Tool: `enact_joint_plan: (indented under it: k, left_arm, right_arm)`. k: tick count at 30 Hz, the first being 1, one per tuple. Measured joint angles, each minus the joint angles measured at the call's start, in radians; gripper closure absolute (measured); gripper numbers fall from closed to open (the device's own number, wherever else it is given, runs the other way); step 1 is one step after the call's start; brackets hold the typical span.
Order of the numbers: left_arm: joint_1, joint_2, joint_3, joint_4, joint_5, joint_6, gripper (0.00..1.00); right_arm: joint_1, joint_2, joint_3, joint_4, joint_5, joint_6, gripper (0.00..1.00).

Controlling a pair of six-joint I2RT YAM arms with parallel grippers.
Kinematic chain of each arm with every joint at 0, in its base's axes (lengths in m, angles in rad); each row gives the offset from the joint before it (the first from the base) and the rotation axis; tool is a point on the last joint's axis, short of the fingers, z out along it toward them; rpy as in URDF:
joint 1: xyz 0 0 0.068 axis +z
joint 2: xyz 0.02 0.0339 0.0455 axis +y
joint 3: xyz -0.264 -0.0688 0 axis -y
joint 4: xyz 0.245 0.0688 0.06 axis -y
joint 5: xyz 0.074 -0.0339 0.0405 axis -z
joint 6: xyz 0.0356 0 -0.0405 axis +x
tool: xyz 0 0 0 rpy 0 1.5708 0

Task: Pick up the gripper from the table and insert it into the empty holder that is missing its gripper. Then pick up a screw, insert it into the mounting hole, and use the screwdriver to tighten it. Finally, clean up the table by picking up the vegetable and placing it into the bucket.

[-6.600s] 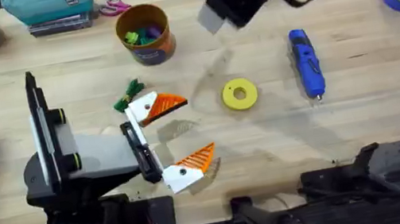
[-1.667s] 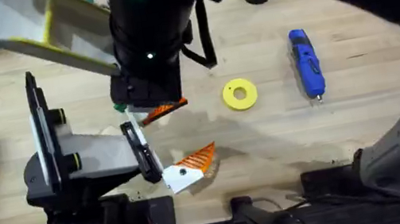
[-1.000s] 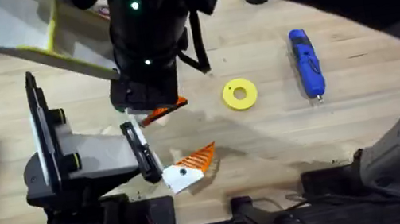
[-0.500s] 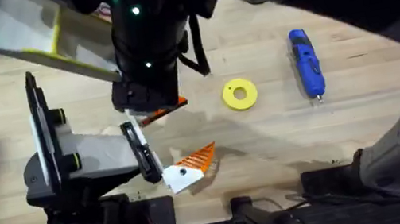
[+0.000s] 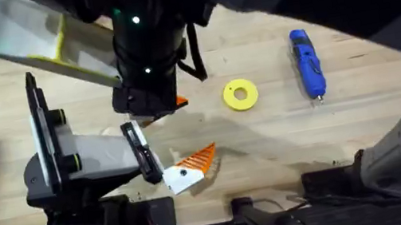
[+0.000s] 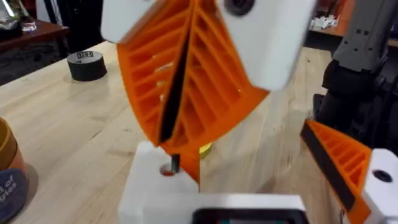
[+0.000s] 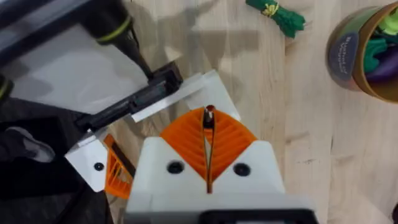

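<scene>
My right arm reaches across the table, and its gripper (image 5: 148, 105) hangs over the far finger of my left gripper (image 5: 195, 129). The right gripper (image 7: 208, 121) has its orange pads shut on a small screw (image 7: 209, 113). In the left wrist view the screw (image 6: 175, 163) points down at the white holder (image 6: 146, 186), just above a hole in it. The holder (image 7: 214, 87) sits at one end of the left gripper's black rail. The left gripper is open, its near finger (image 5: 189, 167) free. A sliver of the orange gripper (image 5: 179, 100) shows. The vegetable (image 7: 277, 14) lies beside the bucket (image 7: 357, 56). The blue screwdriver (image 5: 307, 63) lies at the right.
A flat yellow ring (image 5: 240, 94) lies between the left gripper and the screwdriver. A black tape roll (image 6: 86, 64) stands farther back. The bucket holds colourful toys (image 7: 379, 46). The right arm's dark bulk covers the table's back.
Since the earliest frame the right arm has swung across from the back to above the left gripper's far finger. Over the last second it edged slightly and covers more of the orange wedge.
</scene>
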Motion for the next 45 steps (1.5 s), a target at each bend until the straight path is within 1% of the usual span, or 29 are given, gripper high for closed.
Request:
enact_joint_plan:
  k: [33, 40, 45]
  left_arm:
    - [0.0, 0.0, 0.0, 0.0, 0.0, 0.0, 0.015]
    - [0.0, 0.0, 0.0, 0.0, 0.0, 0.0, 0.016]
    - [0.0, 0.0, 0.0, 0.0, 0.003, 0.0, 0.015]
  right_arm:
    - [-0.005, 0.0, -0.002, 0.002, -0.002, 0.0, 0.996]
    - [-0.005, 0.0, -0.033, 0.022, -0.002, 0.0, 0.996]
    - [-0.006, 0.0, -0.034, 0.021, -0.002, 0.0, 0.996]
